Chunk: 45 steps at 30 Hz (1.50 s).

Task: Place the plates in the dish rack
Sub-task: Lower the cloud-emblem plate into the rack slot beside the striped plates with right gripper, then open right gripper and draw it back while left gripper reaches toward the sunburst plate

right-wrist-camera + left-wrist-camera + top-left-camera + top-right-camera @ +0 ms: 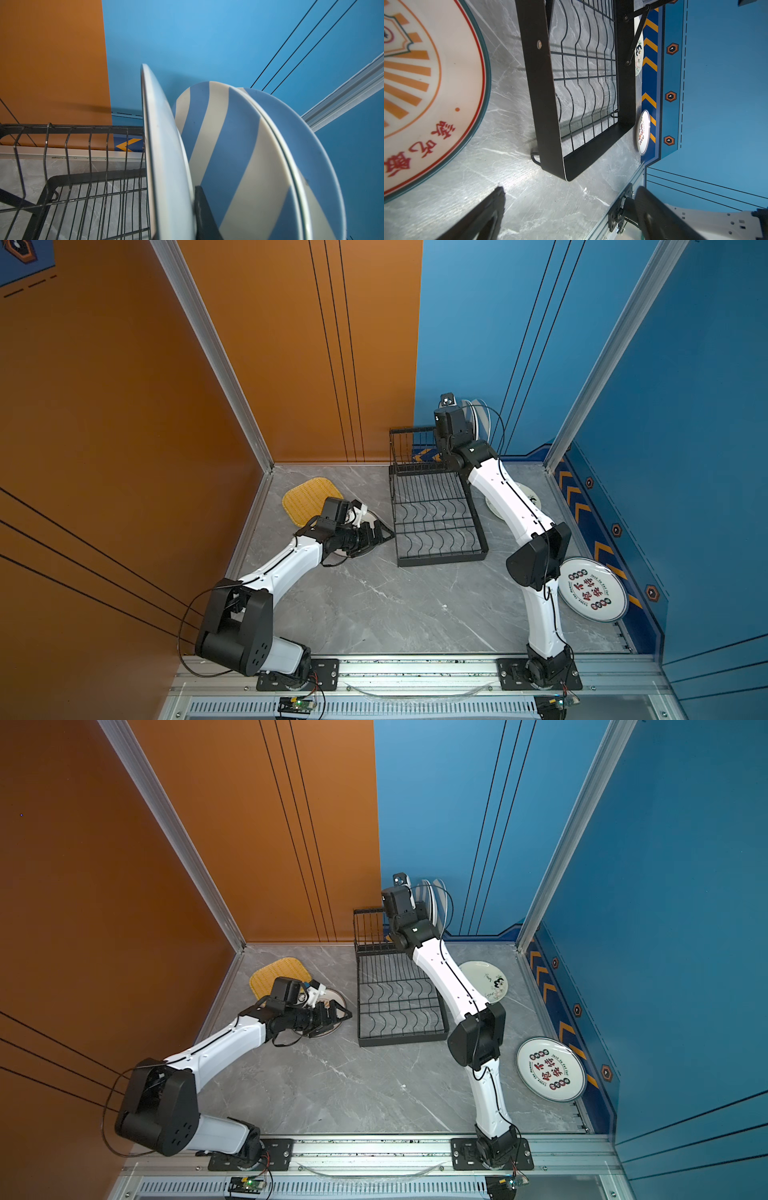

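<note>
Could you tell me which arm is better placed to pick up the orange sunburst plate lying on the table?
Left. The left gripper is open just beside the sunburst plate, while the right gripper is shut on a white plate at the upper shelf of the dish rack.

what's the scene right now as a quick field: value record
dish rack: lower tier holds no plates
right gripper: shut on white plate, upright at rack's upper tier
striped plates: two, upright beside it
left gripper: open, at sunburst plate edge
on table: yellow woven plate, red-character plate, cartoon plate
</note>
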Motion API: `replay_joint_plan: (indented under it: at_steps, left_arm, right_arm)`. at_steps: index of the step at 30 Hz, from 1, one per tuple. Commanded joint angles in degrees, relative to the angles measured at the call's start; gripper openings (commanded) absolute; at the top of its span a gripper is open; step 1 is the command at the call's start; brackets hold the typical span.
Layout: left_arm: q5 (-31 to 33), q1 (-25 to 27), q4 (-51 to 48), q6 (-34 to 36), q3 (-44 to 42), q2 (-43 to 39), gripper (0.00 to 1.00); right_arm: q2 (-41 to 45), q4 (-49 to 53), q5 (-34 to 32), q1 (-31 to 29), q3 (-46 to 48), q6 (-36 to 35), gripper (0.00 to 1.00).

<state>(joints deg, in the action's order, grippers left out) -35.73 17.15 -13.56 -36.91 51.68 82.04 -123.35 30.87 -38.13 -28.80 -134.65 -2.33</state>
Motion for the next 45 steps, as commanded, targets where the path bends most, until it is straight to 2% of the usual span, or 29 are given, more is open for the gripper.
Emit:
replay_joint_plan:
  at_steps: [1, 12, 16, 32, 37, 41, 45]
  left_arm:
    - [1.60, -0.03, -0.64, -0.09, -1.05, -1.52, 0.98]
    - [2.41, 0.17, -0.69, -0.33, -1.76, -2.72, 0.98]
    - [2.84, 0.17, -0.68, -0.45, -2.07, -3.19, 0.98]
    - [4.16, 0.06, -0.71, -0.27, -1.41, -3.21, 0.98]
    - [8.44, -0.51, -4.97, 1.44, 0.60, -2.57, 0.98]
    - [15.15, -1.23, -10.06, 4.66, 3.78, -1.59, 1.00]
    - [21.16, -1.76, -13.34, 8.09, 9.55, 1.33, 0.93]
  right_arm:
    - [2.07, -1.43, -0.19, 0.16, 0.57, 1.17, 0.18]
    - [4.09, -1.17, -0.46, -0.34, 1.80, 0.92, 0.39]
    - [7.29, -1.08, -0.89, -0.80, 2.78, 0.83, 0.44]
    - [15.87, -0.01, -0.52, -2.10, 9.73, 2.39, 0.57]
    - [19.60, 3.47, 1.73, -2.64, 12.85, 6.05, 0.63]
    - [25.29, 5.98, 5.20, -2.81, 20.20, 11.67, 0.68]
    - [31.91, 6.29, 8.73, -3.25, 30.01, 16.93, 0.70]
